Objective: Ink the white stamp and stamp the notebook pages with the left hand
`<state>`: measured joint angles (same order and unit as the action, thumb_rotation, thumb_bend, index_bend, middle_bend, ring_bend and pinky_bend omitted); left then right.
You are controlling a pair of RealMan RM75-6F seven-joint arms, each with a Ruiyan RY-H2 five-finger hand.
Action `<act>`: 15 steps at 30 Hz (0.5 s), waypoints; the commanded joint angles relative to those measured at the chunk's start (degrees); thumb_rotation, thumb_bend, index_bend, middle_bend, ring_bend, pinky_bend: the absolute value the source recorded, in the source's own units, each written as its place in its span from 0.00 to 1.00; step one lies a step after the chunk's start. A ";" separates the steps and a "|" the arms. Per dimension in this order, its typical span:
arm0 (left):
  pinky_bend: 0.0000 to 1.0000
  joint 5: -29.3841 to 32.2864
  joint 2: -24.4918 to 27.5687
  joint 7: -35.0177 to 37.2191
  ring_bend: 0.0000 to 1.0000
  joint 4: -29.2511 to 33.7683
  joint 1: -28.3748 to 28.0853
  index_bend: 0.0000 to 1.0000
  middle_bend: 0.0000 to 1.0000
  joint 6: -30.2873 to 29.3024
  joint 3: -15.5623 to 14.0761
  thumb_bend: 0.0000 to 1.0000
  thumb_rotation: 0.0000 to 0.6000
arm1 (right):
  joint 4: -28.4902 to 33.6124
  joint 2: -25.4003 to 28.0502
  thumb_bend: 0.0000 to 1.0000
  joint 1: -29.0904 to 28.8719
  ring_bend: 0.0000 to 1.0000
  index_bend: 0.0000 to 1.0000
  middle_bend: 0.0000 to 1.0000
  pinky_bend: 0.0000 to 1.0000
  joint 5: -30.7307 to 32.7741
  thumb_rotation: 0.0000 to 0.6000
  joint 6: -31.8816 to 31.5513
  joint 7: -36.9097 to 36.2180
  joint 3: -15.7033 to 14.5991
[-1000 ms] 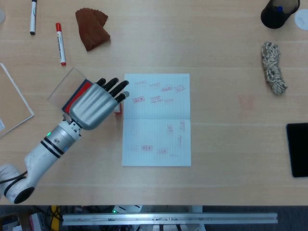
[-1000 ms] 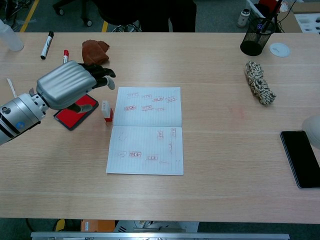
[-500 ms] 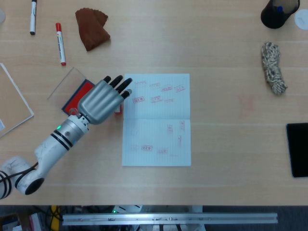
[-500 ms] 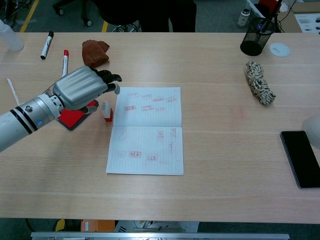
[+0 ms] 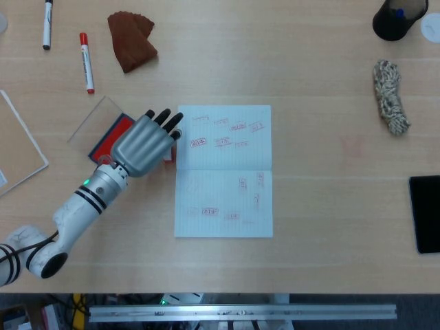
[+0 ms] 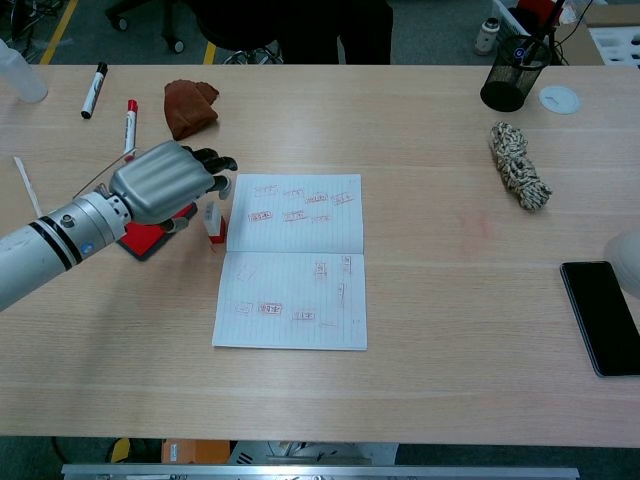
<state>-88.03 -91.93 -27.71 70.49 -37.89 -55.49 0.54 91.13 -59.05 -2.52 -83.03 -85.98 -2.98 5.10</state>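
Observation:
The open notebook (image 5: 223, 185) (image 6: 295, 290) lies mid-table, both pages bearing several red stamp marks. The white stamp (image 6: 213, 222) with its red base (image 5: 170, 157) stands upright just off the notebook's left edge. My left hand (image 5: 143, 142) (image 6: 165, 180) hovers low over it, fingers stretched out toward the notebook and slightly apart. Its fingertips sit right above the stamp's top, and I cannot tell whether they touch it. The red ink pad (image 5: 108, 139) (image 6: 148, 238) lies half hidden under the hand. Only a pale rounded part of my right hand (image 6: 627, 262) shows at the chest view's right edge.
A clear lid (image 5: 93, 122) lies beside the pad. At the back left are a red marker (image 5: 86, 62), a black marker (image 5: 47, 24) and a brown cloth (image 5: 132, 41). A rope bundle (image 5: 390, 96), a pen cup (image 5: 397, 17) and a phone (image 5: 425, 213) are on the right.
My left hand has moved right from above the ink pad to over the stamp and dropped lower. The stamp and notebook have stayed put.

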 commanded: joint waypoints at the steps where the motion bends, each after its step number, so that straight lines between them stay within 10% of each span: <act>1: 0.43 0.81 0.41 -0.69 0.19 0.88 -0.04 0.37 0.16 0.76 -0.14 0.17 1.00 | -0.02 -0.01 0.26 0.03 0.31 0.33 0.39 0.42 0.04 1.00 0.02 0.03 0.00; 15: 0.43 2.61 0.47 -2.50 0.19 1.50 -0.29 0.37 0.16 1.82 -0.53 0.17 1.00 | -0.10 -0.04 0.26 0.19 0.31 0.33 0.39 0.42 0.18 1.00 0.09 0.07 0.06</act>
<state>-85.48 -91.51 -30.16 71.93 -38.18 -53.72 0.03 91.03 -59.09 -2.33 -82.86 -85.90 -2.91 5.17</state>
